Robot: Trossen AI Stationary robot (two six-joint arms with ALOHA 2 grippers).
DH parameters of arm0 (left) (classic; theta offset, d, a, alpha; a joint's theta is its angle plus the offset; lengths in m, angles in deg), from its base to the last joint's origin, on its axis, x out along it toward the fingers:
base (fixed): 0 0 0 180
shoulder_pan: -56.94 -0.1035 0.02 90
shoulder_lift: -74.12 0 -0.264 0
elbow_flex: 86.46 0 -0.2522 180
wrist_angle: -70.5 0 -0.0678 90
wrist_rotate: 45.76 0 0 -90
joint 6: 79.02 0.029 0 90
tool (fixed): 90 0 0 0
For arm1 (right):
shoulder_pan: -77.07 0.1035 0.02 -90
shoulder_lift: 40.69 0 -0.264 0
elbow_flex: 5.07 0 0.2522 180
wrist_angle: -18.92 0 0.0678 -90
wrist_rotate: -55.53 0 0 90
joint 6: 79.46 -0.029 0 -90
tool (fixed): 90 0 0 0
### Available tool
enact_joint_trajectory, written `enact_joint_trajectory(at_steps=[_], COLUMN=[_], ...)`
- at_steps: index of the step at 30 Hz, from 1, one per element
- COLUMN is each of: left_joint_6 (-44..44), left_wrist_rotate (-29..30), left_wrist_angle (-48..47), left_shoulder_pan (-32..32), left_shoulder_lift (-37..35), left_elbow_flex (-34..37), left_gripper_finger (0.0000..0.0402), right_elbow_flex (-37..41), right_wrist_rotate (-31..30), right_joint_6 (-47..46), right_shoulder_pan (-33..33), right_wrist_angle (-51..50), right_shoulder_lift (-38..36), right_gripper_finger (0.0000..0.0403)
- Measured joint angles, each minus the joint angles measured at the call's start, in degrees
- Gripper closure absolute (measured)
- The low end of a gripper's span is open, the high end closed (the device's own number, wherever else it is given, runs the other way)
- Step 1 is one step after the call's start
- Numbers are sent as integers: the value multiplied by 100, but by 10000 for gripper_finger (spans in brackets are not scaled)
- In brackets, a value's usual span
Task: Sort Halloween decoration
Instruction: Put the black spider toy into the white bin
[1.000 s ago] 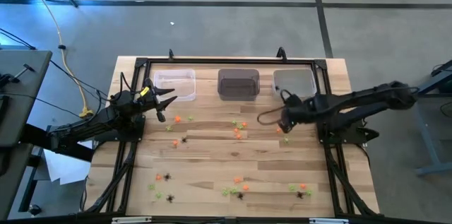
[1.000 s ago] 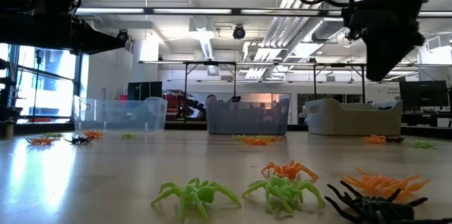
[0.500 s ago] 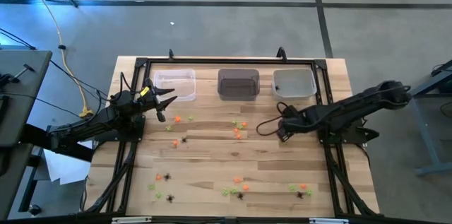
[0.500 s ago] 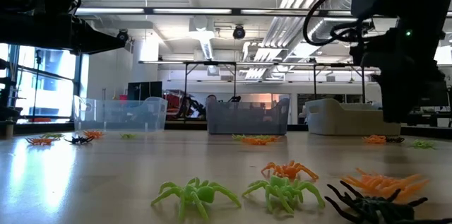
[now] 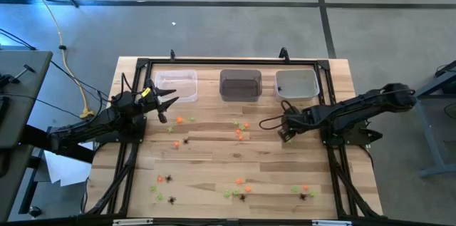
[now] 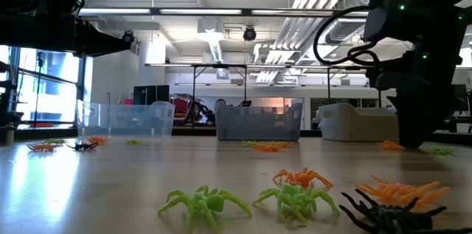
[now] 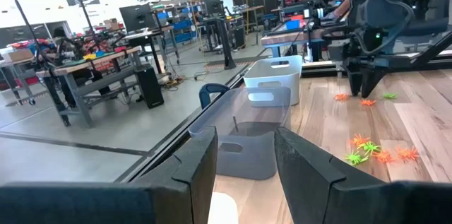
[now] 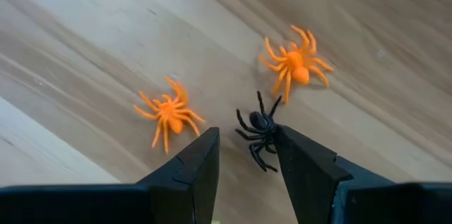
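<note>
- We hold our right hand low over the tabletop, fingers released, a black spider between the tips.
- Two orange spiders lie beside that black spider.
- Our left hand waits released near the clear bin.

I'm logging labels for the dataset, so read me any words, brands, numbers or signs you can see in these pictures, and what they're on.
None can be read: no text shows on the three bins, the spiders or the table.
Background room: any signs are too small and blurred to read.
</note>
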Motion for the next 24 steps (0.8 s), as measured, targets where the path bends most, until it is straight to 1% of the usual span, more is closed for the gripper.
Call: enact_joint_trajectory(at_steps=[7, 9, 11, 18, 21, 24], left_joint_6=[0, 0, 0, 0, 0, 0], left_wrist_rotate=[0, 0, 0, 0, 0, 0], left_wrist_angle=[1, 0, 1, 0, 1, 0], left_shoulder_pan=[-2, -1, -2, -2, -2, -1], left_shoulder_lift=[1, 0, 0, 2, 2, 2], left_elbow_flex=[-1, -1, 0, 0, 1, 0], left_gripper_finger=[271, 271, 271, 271, 271, 271], right_elbow_flex=[5, 7, 10, 14, 14, 14], right_wrist_rotate=[47, 50, 47, 97, 133, 162], right_joint_6=[190, 192, 190, 190, 192, 235], right_shoulder_pan=[-83, -88, -90, -92, -92, -92], right_wrist_angle=[59, 59, 49, -6, -4, 3], right_shoulder_lift=[9, 9, 11, 13, 13, 14], right_gripper_finger=[261, 267, 282, 354, 372, 381])
